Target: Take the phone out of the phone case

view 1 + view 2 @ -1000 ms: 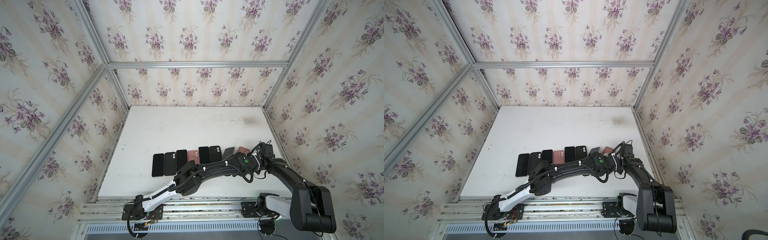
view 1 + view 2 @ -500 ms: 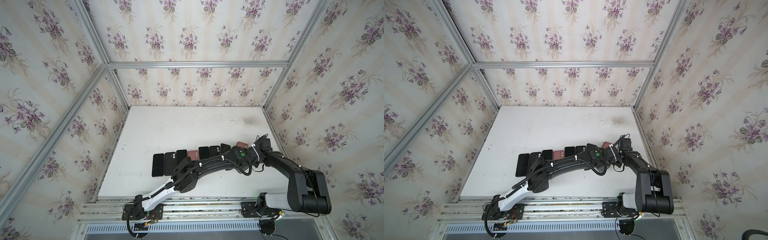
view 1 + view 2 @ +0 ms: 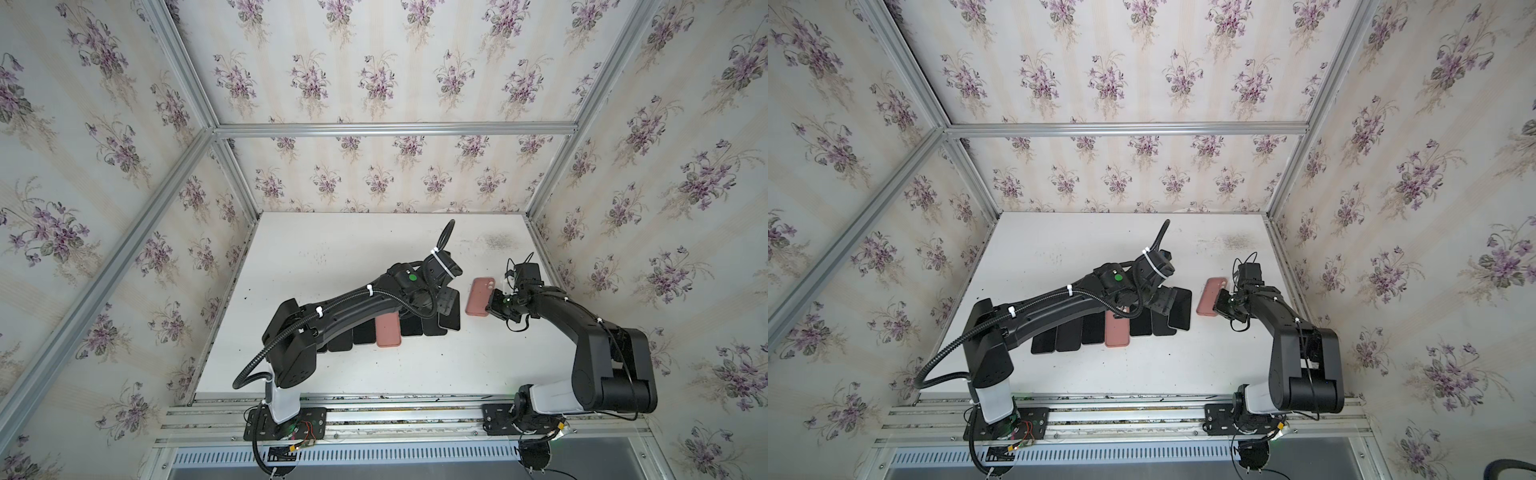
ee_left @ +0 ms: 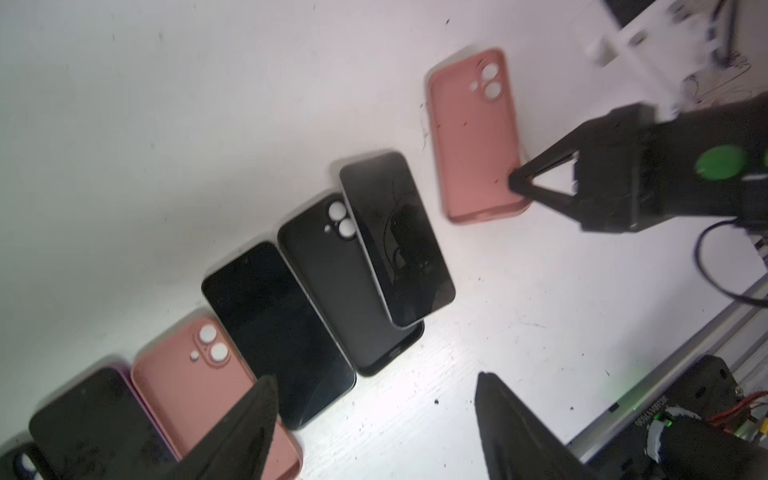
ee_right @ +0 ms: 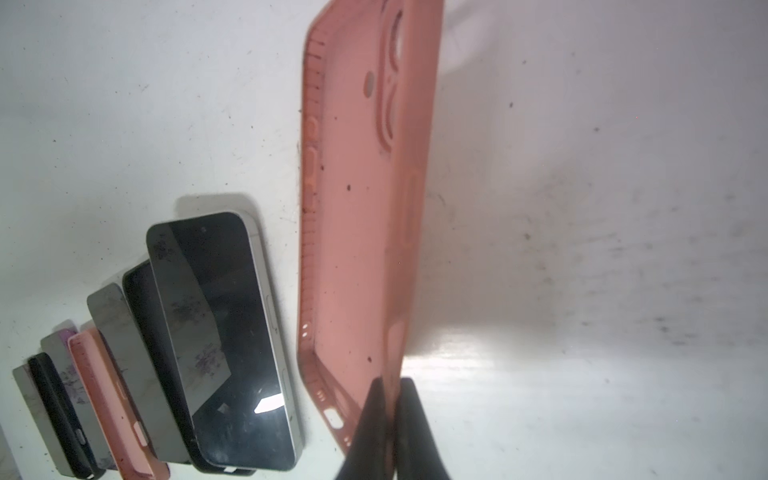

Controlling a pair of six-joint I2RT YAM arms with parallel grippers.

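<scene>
We show the right end effector clamped on one end of the pink phone case, the left end effector hovering with fingers apart, and the phone lying screen-up on a black case on the counter, near the pink case.

I find no legible text, brand or number in any view. From the left wrist, one short line of white print stands on a black base plate by the rail; it is too small and blurred for me to read. A plain green round marker, unlettered, sits on the body of the right gripper. A second green marker sits on the left arm, seen in both top views.
</scene>
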